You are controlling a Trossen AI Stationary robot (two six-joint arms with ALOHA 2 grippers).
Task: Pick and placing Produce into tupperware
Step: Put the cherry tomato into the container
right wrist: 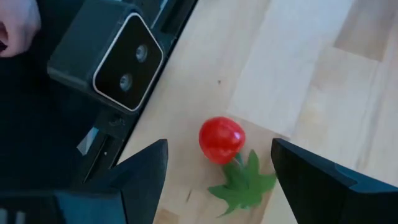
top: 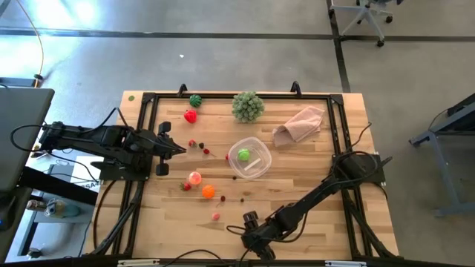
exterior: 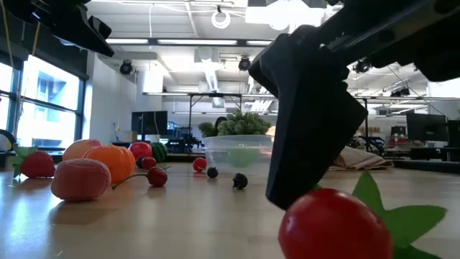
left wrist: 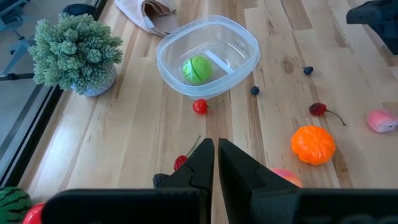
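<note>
The tupperware (top: 250,159) (left wrist: 207,55) is a clear round container on the table's middle, and it holds one bright green piece (left wrist: 198,69). More produce lies loose on the wood to its left and near side: an orange (left wrist: 313,144), a pink piece (top: 216,216), small red pieces (left wrist: 199,106) and a watermelon (top: 195,100). My right gripper (right wrist: 219,163) hangs open at the table's near edge, its fingers on either side of a red tomato with green leaves (right wrist: 221,139) (exterior: 334,226), apart from it. My left gripper (left wrist: 216,155) (top: 182,150) is shut, above the table left of the tupperware.
A pale green leafy ball (top: 247,106) and a pink cloth (top: 300,124) sit at the far side. A black frame (top: 223,96) borders the table. A grey camera box (right wrist: 118,62) stands just past the near edge by the tomato, with a person's hand (right wrist: 15,25) beyond it.
</note>
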